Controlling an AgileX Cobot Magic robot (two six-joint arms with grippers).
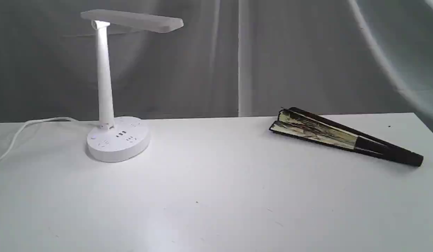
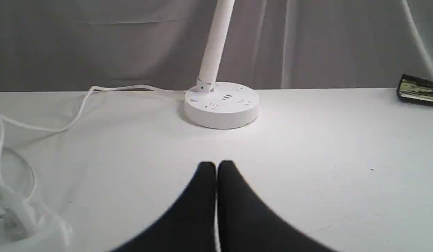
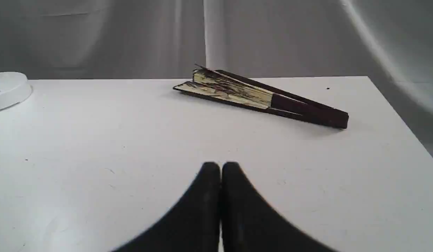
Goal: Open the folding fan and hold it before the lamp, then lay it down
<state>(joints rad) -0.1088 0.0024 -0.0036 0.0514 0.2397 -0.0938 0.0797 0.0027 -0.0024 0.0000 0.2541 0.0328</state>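
Note:
The folding fan (image 1: 342, 136) lies folded, only slightly splayed, on the white table at the back right, its dark ribs pointing right; it also shows as the fan (image 3: 258, 96) and the fan's leaf end (image 2: 419, 90). The white lamp (image 1: 109, 91) stands at the back left with its flat head overhead; its round base (image 2: 221, 105) has sockets. My left gripper (image 2: 216, 163) is shut, empty, short of the lamp base. My right gripper (image 3: 220, 164) is shut, empty, well short of the fan. Neither gripper shows in the exterior view.
The lamp's white cord (image 2: 80, 108) trails across the table to a plug (image 2: 17, 213) near the left arm. The white table's (image 1: 216, 196) right edge (image 3: 402, 115) runs close beyond the fan. A grey curtain (image 1: 272, 56) hangs behind.

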